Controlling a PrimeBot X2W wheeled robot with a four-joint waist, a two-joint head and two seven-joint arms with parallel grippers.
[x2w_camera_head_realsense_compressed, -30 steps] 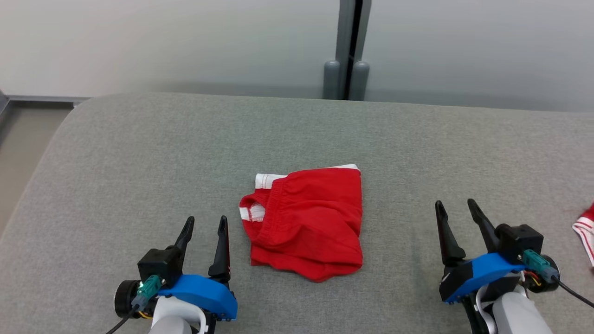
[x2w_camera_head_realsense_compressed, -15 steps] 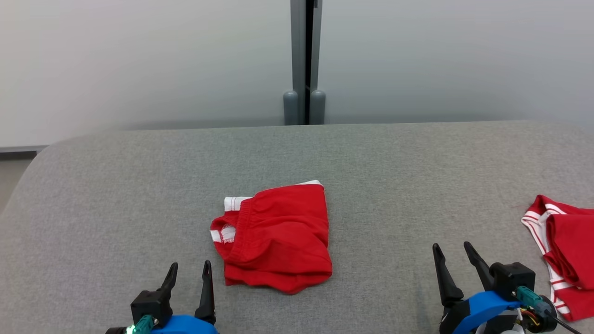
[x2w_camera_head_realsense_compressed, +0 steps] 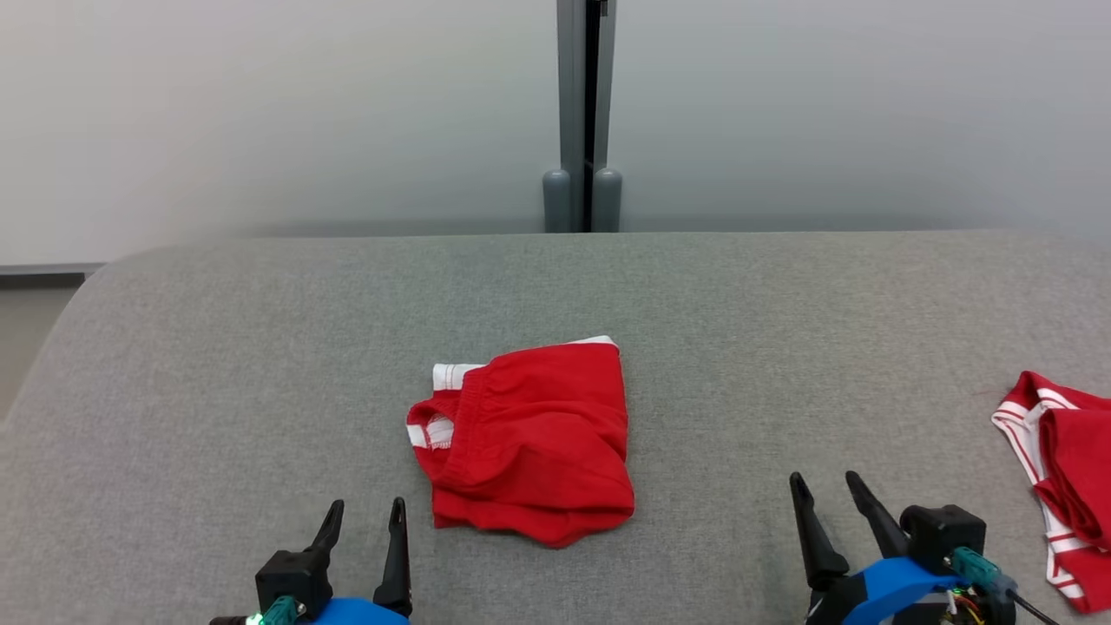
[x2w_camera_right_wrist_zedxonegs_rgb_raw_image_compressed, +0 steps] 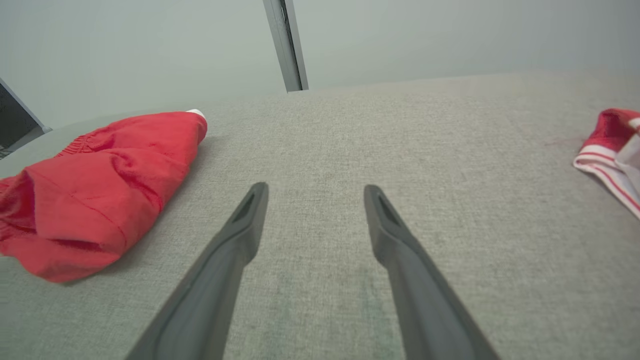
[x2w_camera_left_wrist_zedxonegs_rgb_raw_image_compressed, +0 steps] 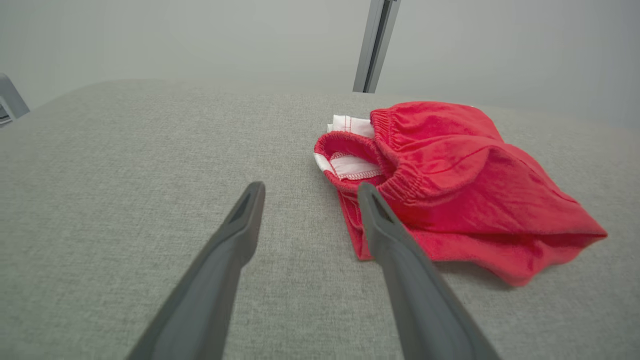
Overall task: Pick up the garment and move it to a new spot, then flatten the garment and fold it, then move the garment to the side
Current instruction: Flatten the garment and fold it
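A red garment (x2w_camera_head_realsense_compressed: 529, 438) with a white-trimmed waistband lies folded in a compact bundle in the middle of the grey padded surface (x2w_camera_head_realsense_compressed: 260, 347). My left gripper (x2w_camera_head_realsense_compressed: 367, 505) stands open just left of and nearer than its front left corner, not touching it. In the left wrist view the garment (x2w_camera_left_wrist_zedxonegs_rgb_raw_image_compressed: 450, 175) lies right of and beyond the open left gripper (x2w_camera_left_wrist_zedxonegs_rgb_raw_image_compressed: 310, 187). My right gripper (x2w_camera_head_realsense_compressed: 823, 477) is open over bare surface, well right of the garment. The right wrist view has the garment (x2w_camera_right_wrist_zedxonegs_rgb_raw_image_compressed: 110, 170) at the left, apart from the right gripper (x2w_camera_right_wrist_zedxonegs_rgb_raw_image_compressed: 316, 187).
A second red garment with white stripes (x2w_camera_head_realsense_compressed: 1063, 477) lies crumpled at the right edge, also in the right wrist view (x2w_camera_right_wrist_zedxonegs_rgb_raw_image_compressed: 610, 145). A pale wall with a grey post (x2w_camera_head_realsense_compressed: 583, 113) stands behind the surface. The surface's rounded left edge (x2w_camera_head_realsense_compressed: 52, 347) drops to the floor.
The head camera has tilted and turned, shifting the whole picture and bringing the striped garment into view at the right. The folded garment lies unchanged. Both grippers remain open.
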